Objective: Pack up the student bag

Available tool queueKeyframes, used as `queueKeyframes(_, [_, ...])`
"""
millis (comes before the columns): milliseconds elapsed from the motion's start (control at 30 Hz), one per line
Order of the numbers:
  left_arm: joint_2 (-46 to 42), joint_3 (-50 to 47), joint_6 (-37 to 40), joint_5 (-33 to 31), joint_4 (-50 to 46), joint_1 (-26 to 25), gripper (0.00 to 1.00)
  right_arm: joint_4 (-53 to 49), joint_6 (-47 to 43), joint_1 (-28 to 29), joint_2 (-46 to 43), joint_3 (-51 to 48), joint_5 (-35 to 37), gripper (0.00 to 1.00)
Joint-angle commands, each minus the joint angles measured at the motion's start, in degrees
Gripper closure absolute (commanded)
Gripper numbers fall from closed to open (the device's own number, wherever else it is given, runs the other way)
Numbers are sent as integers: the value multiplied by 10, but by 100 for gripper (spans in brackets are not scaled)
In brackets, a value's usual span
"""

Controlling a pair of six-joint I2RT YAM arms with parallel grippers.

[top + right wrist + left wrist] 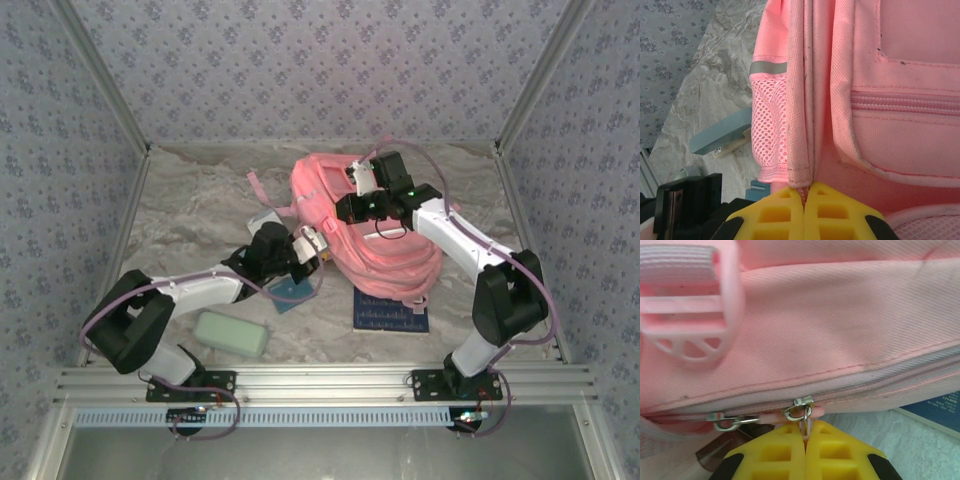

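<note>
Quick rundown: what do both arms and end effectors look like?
Left arm and right arm: white shells, black joints, a lilac cable looped along each. Left end effector and right end effector: yellow windowed fingers, black mounts. Green light on the right wrist.

light: bright, even | shadows: soft, faint | top view: slightly hazy | wrist close-ups: soft focus

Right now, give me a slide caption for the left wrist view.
Left fingers pinch a zipper pull on the pink student bag, with a second slider just beside it.
</note>
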Motion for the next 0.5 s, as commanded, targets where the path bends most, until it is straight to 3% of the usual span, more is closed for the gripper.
queueKeyframes(0, [-25, -15, -19, 6, -7, -21, 100, 28, 13, 2, 1, 23, 11, 100])
queueKeyframes(467, [-42, -7, -58, -25, -52, -88, 100, 16, 39, 32, 31, 49, 87, 100])
